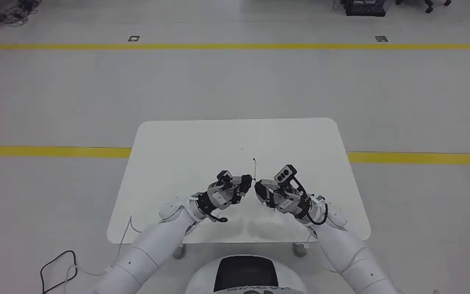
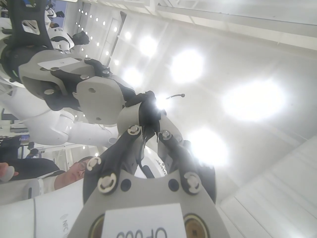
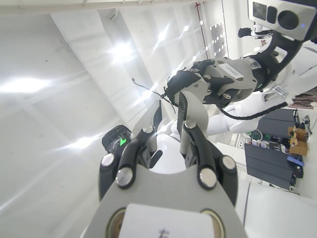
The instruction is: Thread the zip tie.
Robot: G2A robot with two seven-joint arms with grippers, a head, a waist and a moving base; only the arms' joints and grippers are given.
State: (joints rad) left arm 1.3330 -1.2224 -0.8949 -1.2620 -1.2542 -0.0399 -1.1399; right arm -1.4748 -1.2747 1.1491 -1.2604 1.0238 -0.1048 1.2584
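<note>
Zip tie [image 1: 254, 167]: one, up over the table [image 1: 183, 140].
Grippers: two, left gripper [image 1: 244, 184] and right gripper [image 1: 260, 191], both over the table.
Tables: one.
Yellow lines: two, far line [image 1: 220, 46] beyond the table, near line [image 1: 66, 151] showing either side of it.
Floor plates: two, left plate [image 1: 134, 38] and right plate [image 1: 381, 38], beyond the table.
Floor cable [image 1: 55, 268]: one, off the table's near left corner.

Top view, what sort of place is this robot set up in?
Most likely a large indoor hall, perhaps a factory or robot lab: a bare grey floor with yellow lines, one white table standing alone on it, and a high ceiling with rows of bright lights.
</note>
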